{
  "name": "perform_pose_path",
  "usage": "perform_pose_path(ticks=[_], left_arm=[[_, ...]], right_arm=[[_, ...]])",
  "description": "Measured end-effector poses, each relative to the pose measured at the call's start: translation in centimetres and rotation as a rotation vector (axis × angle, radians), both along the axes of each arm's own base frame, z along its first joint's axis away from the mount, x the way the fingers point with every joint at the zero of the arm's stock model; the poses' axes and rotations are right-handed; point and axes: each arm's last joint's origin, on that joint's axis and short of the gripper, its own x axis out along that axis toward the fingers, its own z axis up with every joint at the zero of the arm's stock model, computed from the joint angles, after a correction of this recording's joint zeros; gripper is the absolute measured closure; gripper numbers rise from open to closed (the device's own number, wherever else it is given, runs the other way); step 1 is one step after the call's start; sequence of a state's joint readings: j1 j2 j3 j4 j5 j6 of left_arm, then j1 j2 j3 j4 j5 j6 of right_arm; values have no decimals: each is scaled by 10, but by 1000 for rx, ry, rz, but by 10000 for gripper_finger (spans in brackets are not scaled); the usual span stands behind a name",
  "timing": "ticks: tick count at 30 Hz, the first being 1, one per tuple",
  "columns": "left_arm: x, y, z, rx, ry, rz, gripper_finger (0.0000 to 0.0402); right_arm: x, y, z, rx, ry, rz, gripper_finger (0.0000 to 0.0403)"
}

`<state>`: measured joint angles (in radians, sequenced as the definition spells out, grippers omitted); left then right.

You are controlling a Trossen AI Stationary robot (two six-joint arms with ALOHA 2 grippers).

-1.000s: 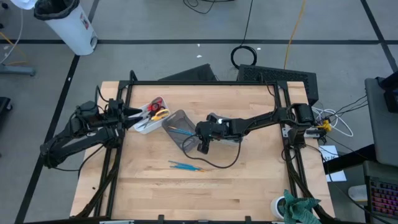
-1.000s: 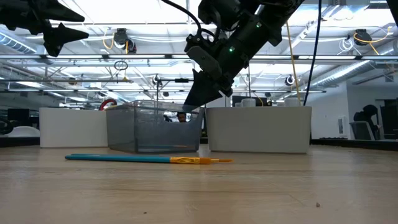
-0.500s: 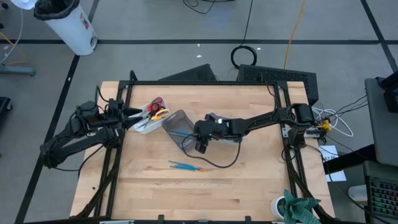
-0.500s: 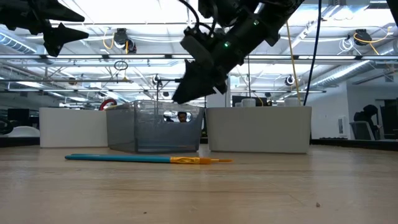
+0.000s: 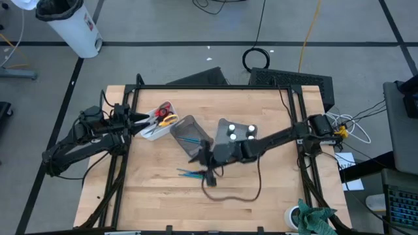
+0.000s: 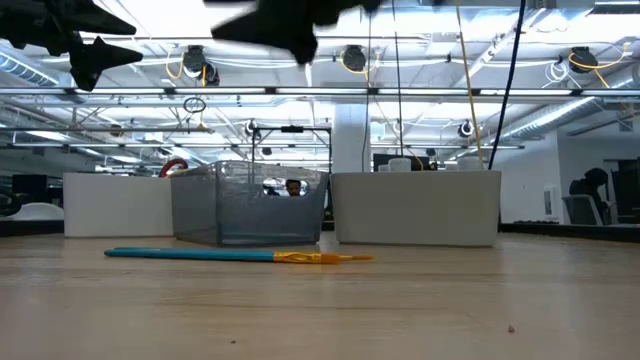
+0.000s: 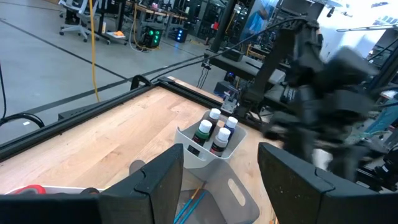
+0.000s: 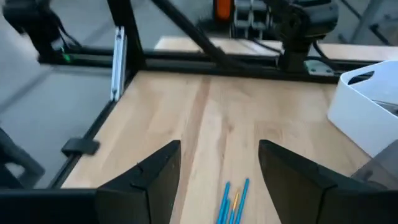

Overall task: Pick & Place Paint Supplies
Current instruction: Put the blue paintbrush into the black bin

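The open, empty right gripper [image 5: 208, 171] hangs over the thin teal brushes with orange ferrules [image 5: 194, 173], lying flat on the table.

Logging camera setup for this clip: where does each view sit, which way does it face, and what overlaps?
High: overhead, straight down; both arms, clear bin.
Low: tabletop height, level across; brushes before the clear bin.
Left wrist: past its open fingers to capped bottles.
Right wrist: past its open fingers down at brushes.
Shared: high, low and right wrist show the brushes.
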<state>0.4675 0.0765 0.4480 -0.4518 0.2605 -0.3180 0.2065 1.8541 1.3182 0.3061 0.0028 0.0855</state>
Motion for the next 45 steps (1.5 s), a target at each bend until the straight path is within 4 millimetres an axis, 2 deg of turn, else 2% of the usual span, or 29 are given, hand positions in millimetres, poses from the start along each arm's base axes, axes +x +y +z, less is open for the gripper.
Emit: perform_pose_path(ticks=[5, 7, 9, 15, 19, 27, 32, 40, 43, 45], left_arm=[[0, 0, 0, 0, 0, 0, 188], [0, 0, 0, 0, 0, 0, 188], [0, 0, 0, 0, 0, 0, 188], [0, 0, 0, 0, 0, 0, 188], [0, 0, 0, 0, 0, 0, 188], [0, 0, 0, 0, 0, 0, 188], [0, 0, 0, 0, 0, 0, 188], [0, 0, 0, 1, 0, 0, 188], [0, 2, 4, 88, -18, 54, 188], [3, 3, -4, 104, -4, 44, 188]], right_arm=[[-3, 41, 41, -108, 139, -38, 193], [-2, 53, 42, -122, 205, -72, 193], [-8, 64, 34, -124, 289, -78, 193], [-14, 83, -13, -185, 523, -74, 199], [-12, 87, -47, -202, 644, -98, 212], [-4, 85, -92, -239, 745, -118, 235], [-1, 80, -93, -188, 745, -170, 245], [-2, 84, -78, -169, 695, -149, 259], [0, 85, -76, -153, 674, -154, 262], [-1, 84, -74, -153, 673, -154, 264]])
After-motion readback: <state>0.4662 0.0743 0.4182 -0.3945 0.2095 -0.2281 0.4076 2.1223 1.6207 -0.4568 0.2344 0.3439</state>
